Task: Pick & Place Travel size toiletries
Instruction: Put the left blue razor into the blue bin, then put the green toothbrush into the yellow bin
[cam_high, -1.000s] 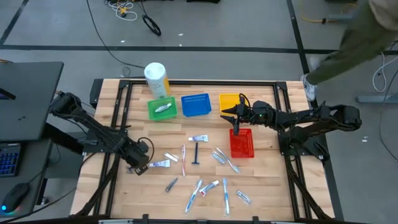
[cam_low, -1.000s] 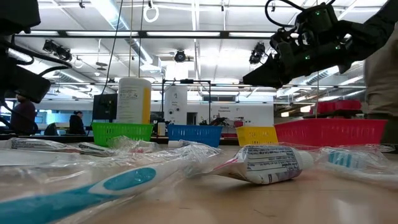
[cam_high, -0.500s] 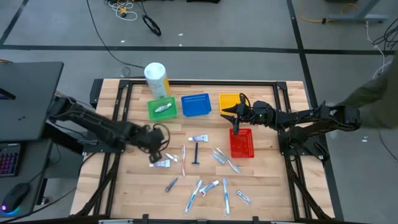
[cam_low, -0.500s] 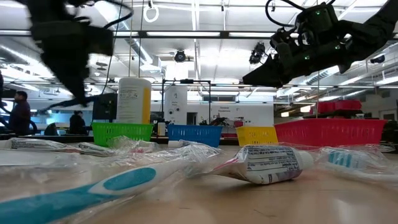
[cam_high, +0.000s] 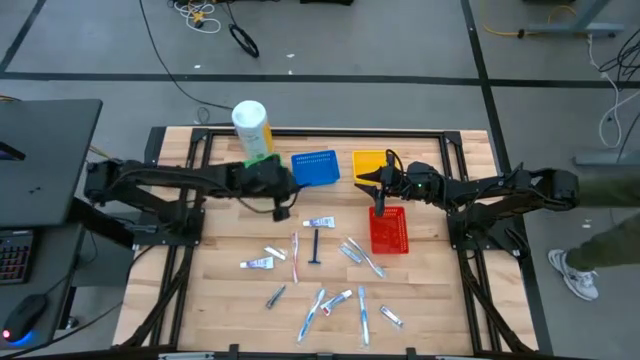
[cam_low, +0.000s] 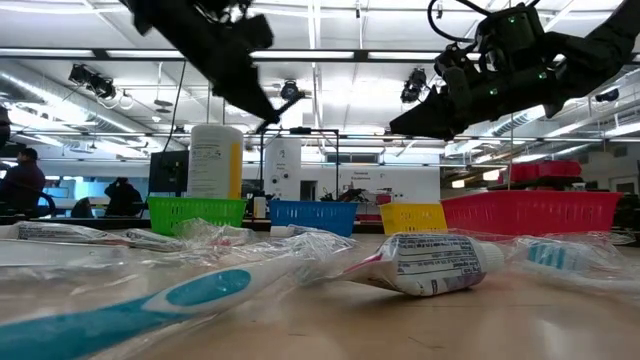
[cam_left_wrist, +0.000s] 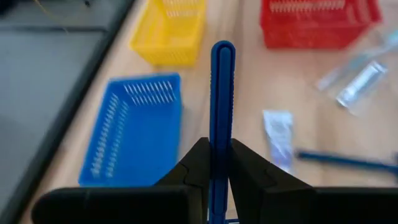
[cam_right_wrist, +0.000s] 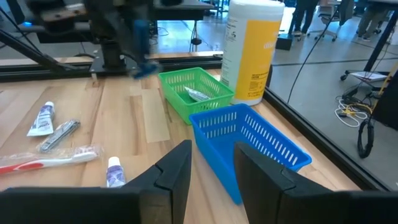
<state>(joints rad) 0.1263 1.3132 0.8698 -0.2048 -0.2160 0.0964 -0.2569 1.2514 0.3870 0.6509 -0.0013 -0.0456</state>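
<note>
My left gripper (cam_left_wrist: 215, 158) hovers above the table beside the green basket (cam_high: 260, 176) and the blue basket (cam_left_wrist: 134, 127), shut on a slim dark blue handle-like toiletry (cam_left_wrist: 222, 93). My right gripper (cam_right_wrist: 211, 163) is open and holds nothing; it hangs above the red basket (cam_high: 389, 231), next to the yellow basket (cam_high: 370, 162). Small tubes (cam_high: 319, 223), toothbrushes (cam_high: 296, 250) and a dark blue razor (cam_high: 316, 246) lie flat on the wooden table. A silvery tube (cam_right_wrist: 196, 93) lies in the green basket. My left gripper pinches the blue toiletry between its two fingers (cam_left_wrist: 249, 177), which lie along it. Its rounded free end (cam_left_wrist: 222, 48) sticks out well past the fingertips. The item is lifted clear of the table. The end behind the fingers is hidden by the gripper.
A large white-and-yellow bottle (cam_high: 252, 127) stands at the far edge behind the green basket. The green, blue and yellow baskets stand in a row along the far side, the red one nearer, on the right. Wrapped toothbrushes and tubes (cam_low: 425, 262) cover the near middle. A person's leg (cam_high: 590, 262) shows right of the table.
My left arm has risen from the table's near-left, beside a small tube, and swung toward the far edge and the right. It now hangs by the green and blue baskets, carrying the blue toiletry. The person at the far right has walked toward the near side.
</note>
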